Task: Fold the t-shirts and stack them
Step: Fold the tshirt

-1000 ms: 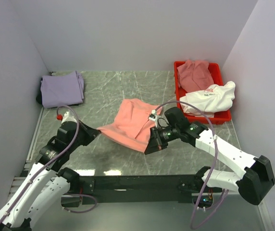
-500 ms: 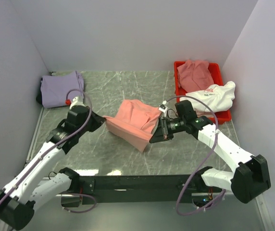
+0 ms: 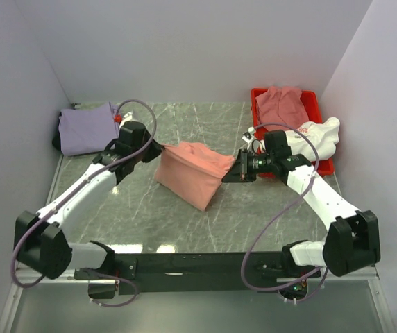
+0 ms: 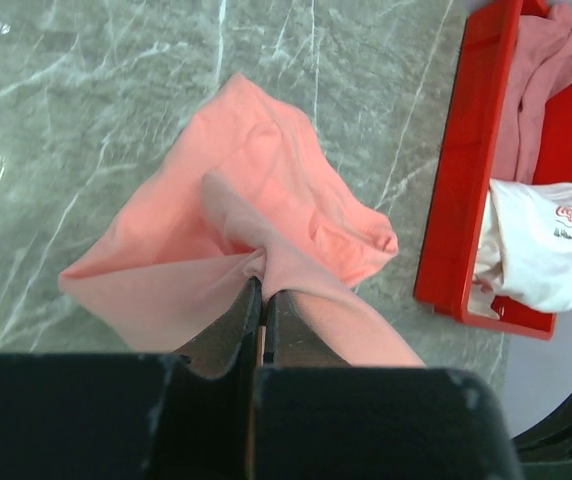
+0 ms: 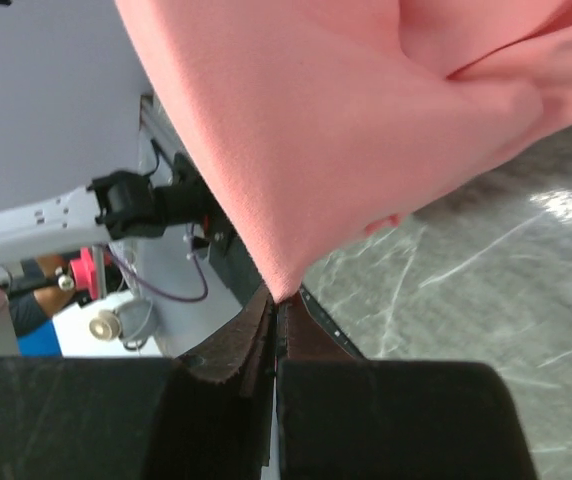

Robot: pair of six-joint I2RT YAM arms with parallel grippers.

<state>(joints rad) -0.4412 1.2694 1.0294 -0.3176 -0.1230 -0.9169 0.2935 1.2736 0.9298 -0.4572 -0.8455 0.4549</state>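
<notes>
The left gripper is clenched on one corner of the soft salmon-pink cloth t-shirt. The right gripper is pinched tight on the opposite corner, and the cloth sags between them.

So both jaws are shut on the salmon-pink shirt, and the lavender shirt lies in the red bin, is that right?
No: the top view shows the lavender shirt at the table's far left, not in the red bin; the rest stands.

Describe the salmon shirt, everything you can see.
The salmon-pink t-shirt is plain soft cloth with no print visible. It hangs bunched and creased between the two arms, mid-table. The left gripper pinches one upper end and the right gripper the other, both shut. Its lower part sags to the table, apparently touching it.
</notes>
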